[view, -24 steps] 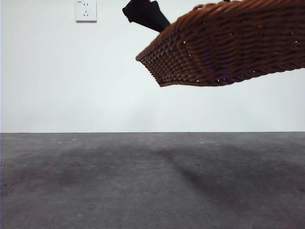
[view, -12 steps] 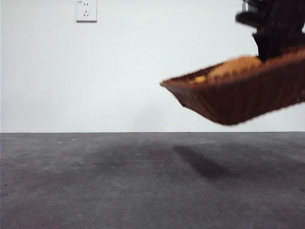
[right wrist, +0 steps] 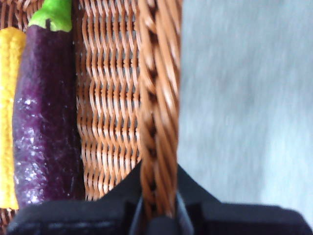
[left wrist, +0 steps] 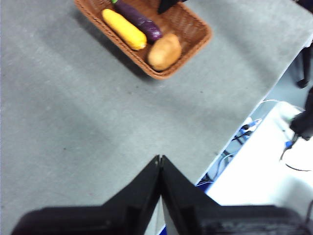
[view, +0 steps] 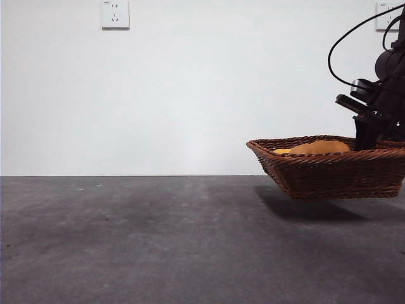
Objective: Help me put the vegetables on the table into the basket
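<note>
The wicker basket is level, low over the grey table at the right; I cannot tell if it touches. My right gripper is shut on its rim. The left wrist view shows the basket holding the yellow corn, purple eggplant and brown potato. The eggplant and corn lie by the right gripper. The potato shows above the rim. My left gripper is shut and empty, high over the table.
A white wall with a socket stands behind the table. In the left wrist view the table's edge runs near the basket, with cables and a white floor beyond it.
The basket has come down from a high, tilted position and moved right; it is now level and low at the table. Its shadow has shrunk under it.
</note>
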